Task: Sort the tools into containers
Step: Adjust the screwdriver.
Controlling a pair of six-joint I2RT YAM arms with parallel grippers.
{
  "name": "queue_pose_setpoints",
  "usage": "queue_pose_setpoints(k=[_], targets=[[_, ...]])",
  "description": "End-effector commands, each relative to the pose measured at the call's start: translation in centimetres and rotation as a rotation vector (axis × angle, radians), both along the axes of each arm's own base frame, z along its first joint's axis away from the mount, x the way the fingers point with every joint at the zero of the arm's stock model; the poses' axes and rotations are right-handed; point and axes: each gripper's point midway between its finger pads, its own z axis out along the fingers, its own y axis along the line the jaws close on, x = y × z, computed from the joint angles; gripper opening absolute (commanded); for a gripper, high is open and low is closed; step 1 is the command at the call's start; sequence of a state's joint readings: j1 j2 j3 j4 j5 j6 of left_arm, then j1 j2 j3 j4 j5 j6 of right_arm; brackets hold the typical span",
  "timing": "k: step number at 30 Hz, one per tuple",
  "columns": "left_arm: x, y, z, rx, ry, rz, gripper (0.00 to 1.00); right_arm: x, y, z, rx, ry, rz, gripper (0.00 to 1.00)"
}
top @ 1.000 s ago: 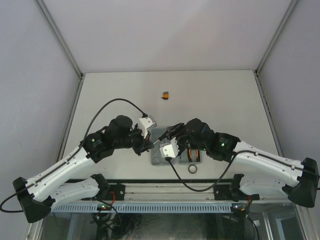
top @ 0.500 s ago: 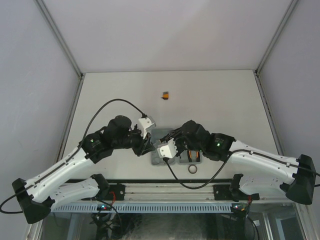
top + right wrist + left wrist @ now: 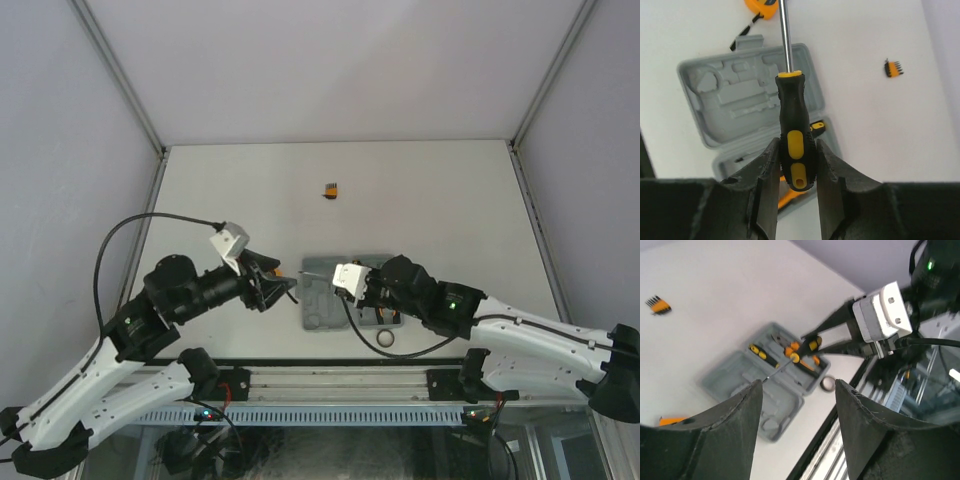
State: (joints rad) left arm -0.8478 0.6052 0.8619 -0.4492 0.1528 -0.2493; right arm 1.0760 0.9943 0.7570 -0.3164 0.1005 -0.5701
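Left gripper (image 3: 799, 386): released; its jaws stood apart with nothing between them, and it hung to the left of the case, not touching it.
Right gripper (image 3: 796, 150): clenched on the black-and-yellow handle of the screwdriver (image 3: 791, 125), one finger against each side of the handle.
Screwdriver: held raised over the tool case, with its bare steel shaft pointing away from the right gripper and toward the left gripper; the tip touched neither left finger.
Tool case (image 3: 320, 315): grey, with rounded corners. It lay open on the table (image 3: 450, 200) near the near edge, between the two arms, its moulded recesses facing up.
Second screwdriver (image 3: 761, 353): black-and-yellow, lying in the half of the case nearer the right arm.
Pliers (image 3: 806, 365): orange handles, lying in the same half of the case just beside the second screwdriver; their exact recess could not be told.
Tape measure (image 3: 761, 6): round and orange, on the table outside the case, just off its left side and close to the left gripper.
Ring (image 3: 385, 340): small and dark, flat on the table just beside the near edge of the case.
Bit block (image 3: 330, 189): tiny, orange and black, lying alone toward the far side of the table, well apart from the case and both grippers.
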Motion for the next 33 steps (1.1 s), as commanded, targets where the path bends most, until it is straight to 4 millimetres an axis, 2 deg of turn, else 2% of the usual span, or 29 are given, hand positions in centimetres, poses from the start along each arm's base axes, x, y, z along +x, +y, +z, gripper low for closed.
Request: queue_pose_setpoints(k=[1,5,8,10,12,14,18,24,29,33], targets=[[2.1,1.0,2.5,-0.159,-0.006,0.170,0.65,-0.6,1.8,3.8,0.400,0.196,-0.208,0.00],[3.0,1.9,3.7,-0.202,-0.027,0.244,0.66,-1.9,3.1,5.7,0.622,0.385,-0.285,0.00],[3.4,2.4,5.0,-0.229,-0.050,0.279,0.67,-2.2,3.9,7.5,0.779,0.501,-0.349,0.00],[3.6,2.7,6.1,-0.253,-0.062,0.297,0.67,-2.9,4.6,8.2,0.828,0.566,-0.326,0.00],[4.1,3.3,6.8,-0.276,-0.055,0.347,0.68,-4.2,5.5,9.0,0.827,0.596,-0.231,0.00],[4.1,3.6,7.6,-0.298,-0.055,0.360,0.68,-4.1,5.8,9.5,0.864,0.618,-0.244,0.00],[3.4,2.5,9.0,-0.360,-0.044,0.298,0.70,-3.8,6.0,10.8,0.911,0.598,-0.247,0.00],[2.6,0.2,9.7,-0.436,0.018,0.195,0.69,-3.7,6.8,12.6,0.951,0.597,-0.228,0.00],[2.1,-1.1,10.2,-0.505,0.042,0.125,0.67,-4.9,7.8,13.1,0.944,0.635,-0.157,0.00],[2.4,-1.3,9.9,-0.505,0.054,0.131,0.60,-5.8,8.3,13.0,0.919,0.639,-0.104,0.00]])
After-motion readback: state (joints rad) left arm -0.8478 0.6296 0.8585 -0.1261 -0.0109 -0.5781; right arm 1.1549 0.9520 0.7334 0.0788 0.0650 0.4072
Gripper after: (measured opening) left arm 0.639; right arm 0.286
